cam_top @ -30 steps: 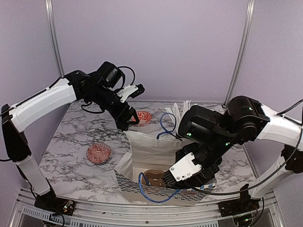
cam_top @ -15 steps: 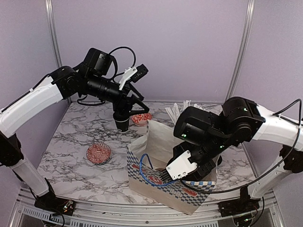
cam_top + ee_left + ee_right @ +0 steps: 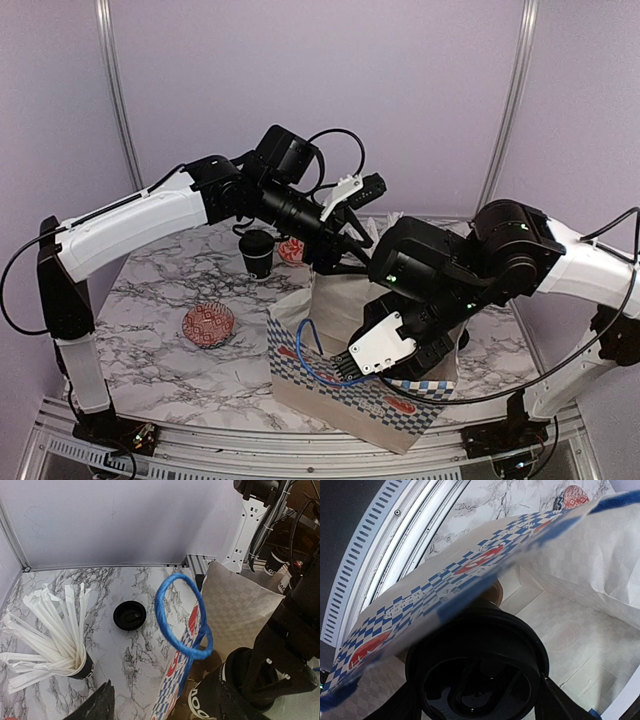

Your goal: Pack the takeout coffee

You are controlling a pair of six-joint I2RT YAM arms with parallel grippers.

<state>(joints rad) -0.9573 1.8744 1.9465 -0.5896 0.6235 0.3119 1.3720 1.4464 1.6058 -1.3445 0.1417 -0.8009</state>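
One change I log: left gripper (image 3: 340,258), jaws wide, has left its black paper cup (image 3: 258,252) upright on marble (image 3: 150,330), now over the checkered bag (image 3: 330,385); right gripper (image 3: 481,696) clamps a round-lidded cup (image 3: 480,672) inside.

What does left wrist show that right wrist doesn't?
Left wrist only: the cup of white sticks and a loose black lid lying on the marble. Right wrist only: a lidded black cup, close to the lens at the bag's mouth. Both: the blue-checkered paper bag and the marble tabletop.
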